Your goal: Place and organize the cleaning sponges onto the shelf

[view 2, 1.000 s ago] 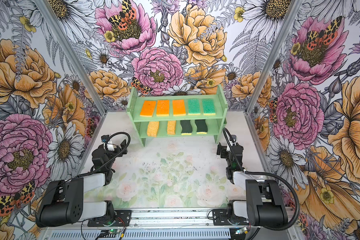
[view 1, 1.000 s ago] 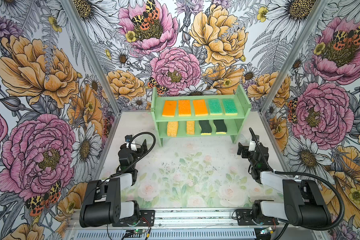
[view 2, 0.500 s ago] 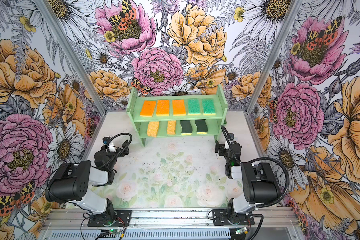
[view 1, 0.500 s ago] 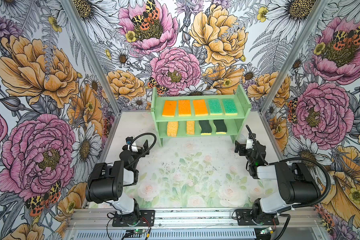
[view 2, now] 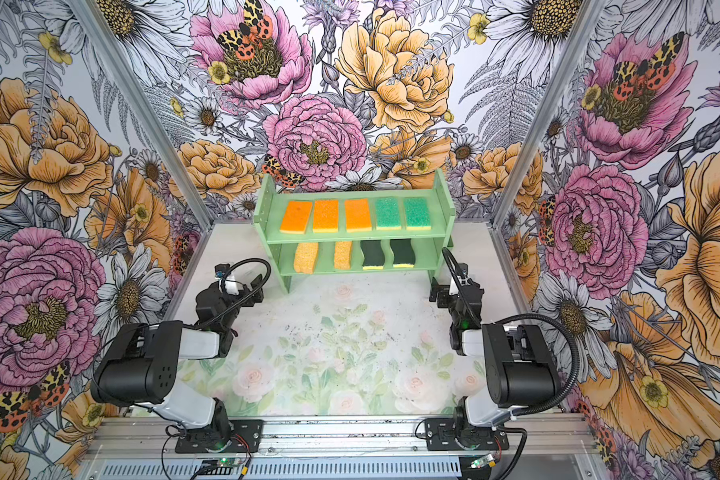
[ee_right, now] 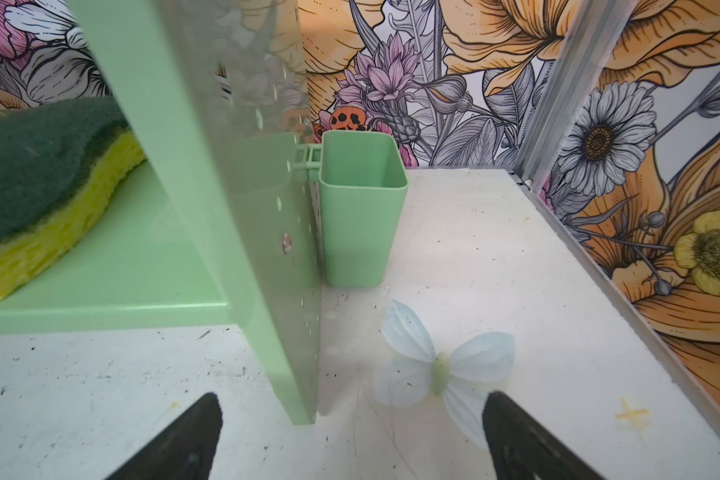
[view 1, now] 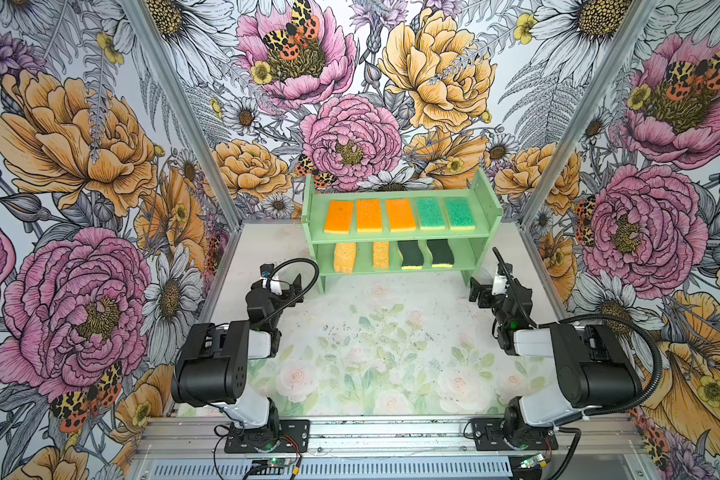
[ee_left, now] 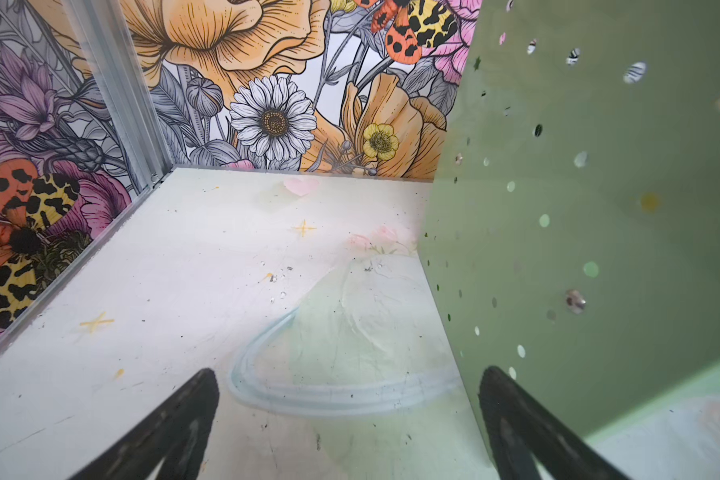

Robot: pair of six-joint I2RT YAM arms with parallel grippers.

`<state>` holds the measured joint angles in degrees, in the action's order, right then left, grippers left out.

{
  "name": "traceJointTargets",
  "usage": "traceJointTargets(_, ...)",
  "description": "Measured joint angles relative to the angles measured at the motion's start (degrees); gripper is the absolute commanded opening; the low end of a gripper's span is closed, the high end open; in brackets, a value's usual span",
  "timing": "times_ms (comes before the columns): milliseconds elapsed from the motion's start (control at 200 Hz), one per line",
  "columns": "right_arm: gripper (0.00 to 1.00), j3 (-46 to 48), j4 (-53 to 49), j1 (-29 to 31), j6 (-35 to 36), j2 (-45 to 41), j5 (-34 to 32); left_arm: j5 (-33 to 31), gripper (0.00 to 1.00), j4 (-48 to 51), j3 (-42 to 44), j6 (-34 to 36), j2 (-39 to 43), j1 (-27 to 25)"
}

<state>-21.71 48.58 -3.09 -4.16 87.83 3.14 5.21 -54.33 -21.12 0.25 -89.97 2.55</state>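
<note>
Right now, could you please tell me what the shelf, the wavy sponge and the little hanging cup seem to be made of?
Shelf: probably painted wood or board, glossy mint; its side panel mirrors the wallpaper.
Wavy sponge: yellow open-pored foam under a fuzzy dark-green fibre scouring layer.
Hanging cup: likely moulded plastic, smooth satin, thin even walls, rounded corners.

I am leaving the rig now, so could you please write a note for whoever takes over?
Left hand: open, empty, near the shelf's left end.
Right hand: open, empty, near its right end.
Upper tier: three orange sponges, two green sponges.
Lower tier: two yellow sponges, two dark-green wavy sponges.
Done: all nine shelved, sorted by kind.
To do: no sponge on the table; probably park the arms.
</note>
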Motion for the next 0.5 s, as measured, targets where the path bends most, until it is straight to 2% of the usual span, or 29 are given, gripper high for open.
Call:
traceJointTargets(190, 1.00, 0.00, 0.00, 0.00, 0.00, 0.00, -0.02, -3.85, 0.99, 0.13, 0.02, 1.29, 0.00, -2.64)
traceJointTargets(500, 1.00, 0.00, 0.00, 0.00, 0.00, 0.00, -0.02, -4.17, 0.99, 0.50, 0.02, 1.25, 0.00, -1.77)
